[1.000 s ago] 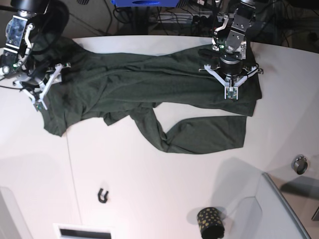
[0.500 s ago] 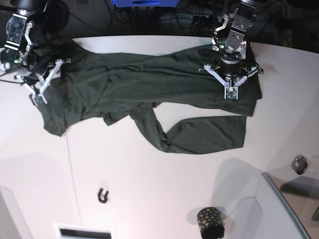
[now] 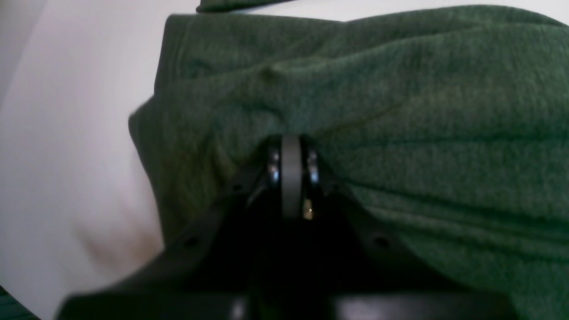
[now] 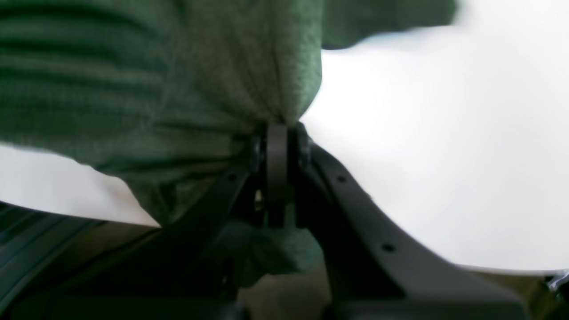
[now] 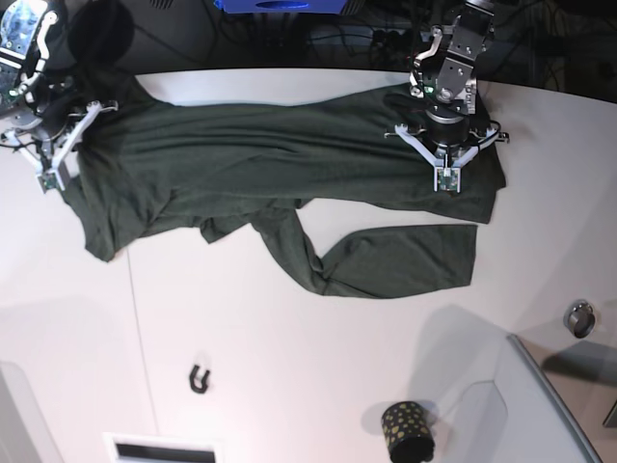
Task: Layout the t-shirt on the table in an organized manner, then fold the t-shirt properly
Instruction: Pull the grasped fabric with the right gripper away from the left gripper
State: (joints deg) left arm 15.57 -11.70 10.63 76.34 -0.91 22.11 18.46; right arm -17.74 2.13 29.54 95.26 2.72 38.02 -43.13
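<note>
Nearest the camera, toward six o'clock in the base view, the white table (image 5: 318,386) lay bare of cloth, with only a small black dotted cup (image 5: 407,431) and a little dark hook-shaped piece (image 5: 200,379) on it. Farther off, toward twelve o'clock, the t-shirt (image 5: 289,183) sprawled as a long rumpled band across the table's far half, one flap trailing down toward five o'clock. At two o'clock the left pincer (image 5: 445,176) was clamped tight on a pinch of the shirt near its edge. At ten o'clock the right pincer (image 5: 46,178) was likewise closed on a bunch of fabric at the table's far rim. By this showing the layout stage was only partly done: the cloth was gripped at both ends but wrinkled and doubled over, and no fold had been made.
</note>
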